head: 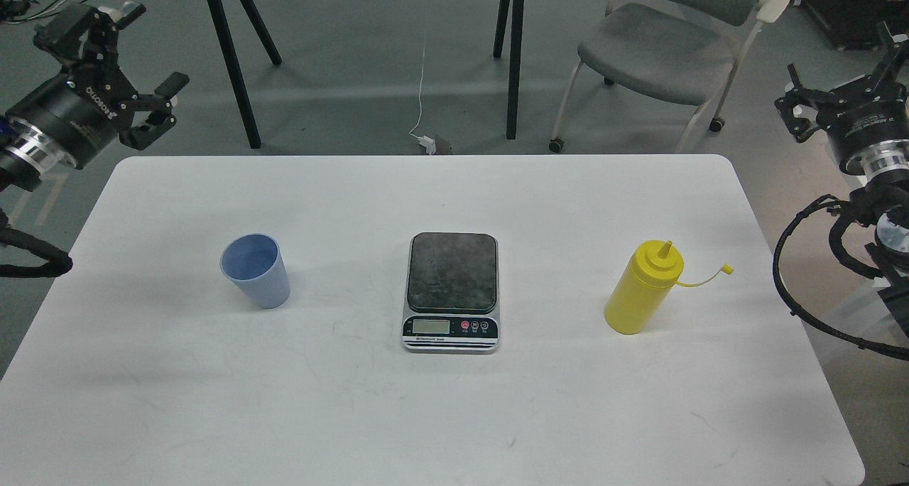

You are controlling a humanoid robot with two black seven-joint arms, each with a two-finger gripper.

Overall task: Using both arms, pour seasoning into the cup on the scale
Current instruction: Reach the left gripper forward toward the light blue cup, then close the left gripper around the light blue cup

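The light blue ribbed cup point(256, 270) stands upright on the white table point(454, 187), left of centre. The scale point(452, 291) lies in the middle with its dark plate bare. The yellow seasoning bottle point(643, 288) stands upright at the right, its cap point(726, 268) hanging off on its tether. My left gripper point(145, 51) is open and empty, above the floor beyond the table's far left corner, well away from the cup. My right gripper point(840, 65) is open and empty, off the table's right edge, up and right of the bottle.
A grey chair point(660, 45) stands behind the table at the right. Black legs point(234, 67) of another table stand behind at the left and centre. A white cable with a plug point(428, 142) lies on the floor behind the table's far edge.
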